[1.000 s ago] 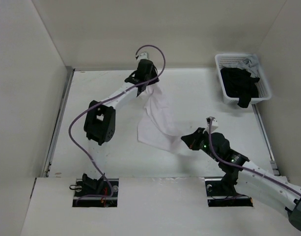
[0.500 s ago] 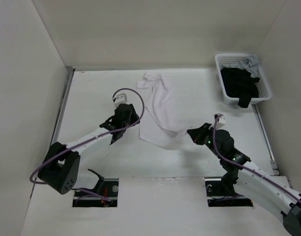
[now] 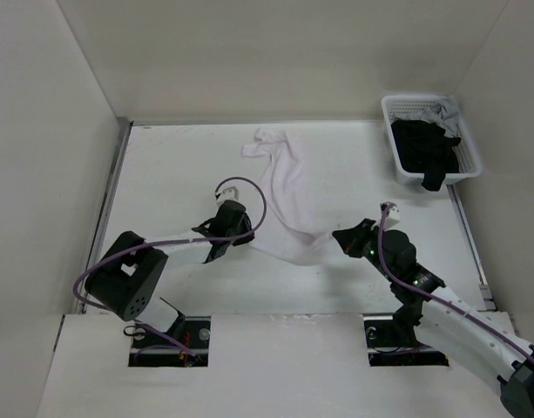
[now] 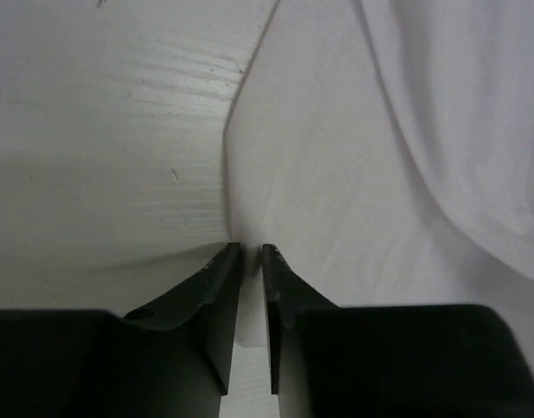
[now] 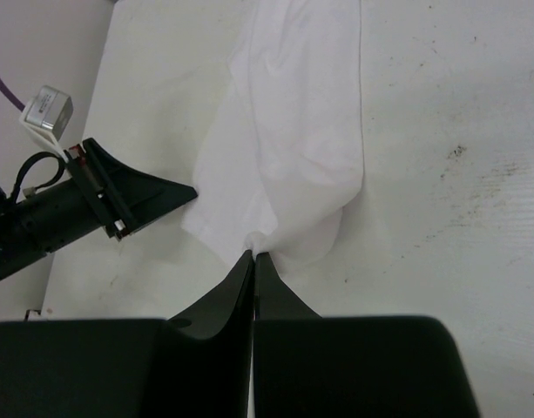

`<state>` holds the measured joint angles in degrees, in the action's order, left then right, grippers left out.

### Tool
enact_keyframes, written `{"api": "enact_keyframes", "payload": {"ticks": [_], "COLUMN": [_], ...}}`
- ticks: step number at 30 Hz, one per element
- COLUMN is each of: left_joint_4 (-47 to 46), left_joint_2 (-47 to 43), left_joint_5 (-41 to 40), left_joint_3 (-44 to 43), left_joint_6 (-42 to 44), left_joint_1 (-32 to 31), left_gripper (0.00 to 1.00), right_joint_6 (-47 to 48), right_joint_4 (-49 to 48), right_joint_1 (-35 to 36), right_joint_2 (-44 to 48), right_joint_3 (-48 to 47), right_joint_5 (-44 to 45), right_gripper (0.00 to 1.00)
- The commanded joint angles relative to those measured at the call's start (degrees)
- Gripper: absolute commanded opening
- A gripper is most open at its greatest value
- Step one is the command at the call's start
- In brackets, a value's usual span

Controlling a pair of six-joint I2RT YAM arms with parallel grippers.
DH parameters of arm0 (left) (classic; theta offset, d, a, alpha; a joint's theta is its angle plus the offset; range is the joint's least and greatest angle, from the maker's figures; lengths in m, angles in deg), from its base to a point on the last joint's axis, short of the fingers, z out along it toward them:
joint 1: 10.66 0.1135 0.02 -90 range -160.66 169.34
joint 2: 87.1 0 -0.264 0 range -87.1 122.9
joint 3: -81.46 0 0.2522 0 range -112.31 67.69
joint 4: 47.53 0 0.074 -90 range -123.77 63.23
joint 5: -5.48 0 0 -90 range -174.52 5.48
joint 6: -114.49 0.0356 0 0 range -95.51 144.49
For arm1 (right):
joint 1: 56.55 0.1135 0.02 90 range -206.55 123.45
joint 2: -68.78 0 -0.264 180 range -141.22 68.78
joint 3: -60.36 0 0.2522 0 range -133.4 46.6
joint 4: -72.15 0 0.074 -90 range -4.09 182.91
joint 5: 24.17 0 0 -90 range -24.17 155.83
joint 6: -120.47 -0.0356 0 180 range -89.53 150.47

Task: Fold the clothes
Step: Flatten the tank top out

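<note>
The clothes (image 3: 284, 187) are a white thin garment lying in a long wrinkled band from the back middle of the table toward the front. My right gripper (image 3: 339, 237) is shut on its near right corner, where a small bunch of fabric sticks out past the fingertips (image 5: 253, 254). Low on the table at the near left edge of the garment (image 4: 380, 131) is my left gripper (image 3: 247, 233). Its jaws (image 4: 252, 252) stand a narrow gap apart, with the cloth's edge lying between them. In the right wrist view the garment (image 5: 293, 131) runs away from me, and the left gripper (image 5: 184, 193) touches its left side.
A white lattice basket (image 3: 390, 131) holding black garments (image 3: 428, 148) stands at the back right corner. Upright white walls close the table on the left, back and right. A metal rail (image 3: 105, 218) runs along the left edge.
My left gripper let go of the garment's top at the back, swung down to its near left edge and narrowed its jaws there. The garment's top now lies on the table. The right gripper barely moved.
</note>
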<state>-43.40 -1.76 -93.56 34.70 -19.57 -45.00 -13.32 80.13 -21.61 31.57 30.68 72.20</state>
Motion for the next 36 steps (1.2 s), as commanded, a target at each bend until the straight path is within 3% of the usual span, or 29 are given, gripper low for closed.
{"api": "enact_keyframes", "payload": {"ticks": [1,5,9,11,15,17,23,29,36], "left_joint_4": [-1.2,7.0,23.2,32.1,40.6,40.7,35.1,23.4,16.8], "left_joint_2": [-0.3,-6.0,-16.9,-18.6,-13.6,-12.1,-15.3,-17.0,-13.7], "left_joint_5": [0.6,-3.5,-10.4,-13.4,-15.4,-17.1,-21.6,-16.4,-7.3], "left_joint_3": [-2.0,-1.8,-7.5,-12.7,-18.7,-18.5,-12.0,-1.4,3.0], "left_joint_6": [-0.5,0.5,1.6,1.7,1.0,0.1,-2.7,-3.3,-1.0], "left_joint_1": [-0.8,0.2,-0.7,-2.5,-7.3,-8.7,-6.3,0.8,3.7], "left_gripper": [0.12,0.00,0.01,0.07,0.35,0.40,0.37,0.30,0.36], "right_joint_6": [-0.2,0.1,0.4,-0.1,-0.2,0.1,0.0,0.2,-0.1], "right_joint_4": [-3.4,-4.8,-7.8,-9.1,-8.8,-7.7,-6.2,-7.1,-7.2], "right_joint_1": [0.3,0.3,0.3,0.3,0.3,0.3,-0.6,-0.3,-0.3], "right_joint_2": [1.1,0.8,-1.4,-2.1,-2.3,-2.1,-0.8,-2.1,-2.2], "right_joint_3": [0.4,0.5,1.3,1.9,2.3,2.3,2.6,2.6,2.9], "right_joint_5": [-0.3,-0.7,-0.9,-0.9,-1.0,-1.0,-0.3,-0.3,-0.2], "right_gripper": [0.00,0.01,0.01,0.01,0.01,0.01,0.01,0.01,0.01]}}
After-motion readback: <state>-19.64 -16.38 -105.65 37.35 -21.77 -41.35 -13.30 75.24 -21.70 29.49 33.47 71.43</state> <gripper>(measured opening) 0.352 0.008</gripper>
